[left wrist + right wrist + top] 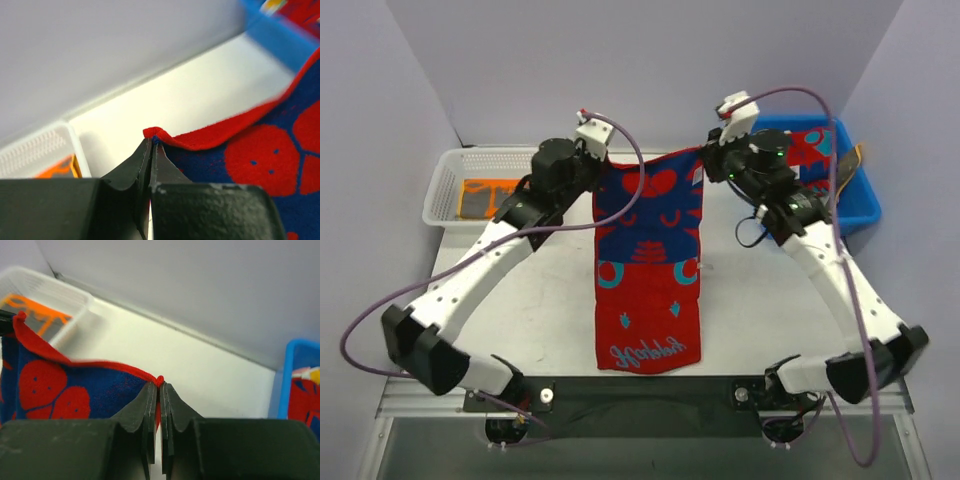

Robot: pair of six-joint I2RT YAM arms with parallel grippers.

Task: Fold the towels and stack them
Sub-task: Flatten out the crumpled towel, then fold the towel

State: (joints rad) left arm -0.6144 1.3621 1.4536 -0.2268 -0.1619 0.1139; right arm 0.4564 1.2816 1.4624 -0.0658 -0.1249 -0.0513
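Observation:
A red towel with blue and teal shapes (pixel 650 270) hangs from both grippers, held high above the middle of the table. My left gripper (pixel 601 168) is shut on the towel's top left corner (pixel 153 134). My right gripper (pixel 708 152) is shut on the top right corner (pixel 160 380). The raised edge sags between the two corners. An orange towel with dark marks (pixel 485 197) lies in the white mesh basket (pixel 445 180). Another red towel (pixel 810 155) lies in the blue bin (pixel 865 195).
The white basket sits at the far left of the table, also seen in the right wrist view (pixel 55 295). The blue bin sits at the far right, its wall (pixel 280 40) blurred in the left wrist view. A pale wall rises behind the table.

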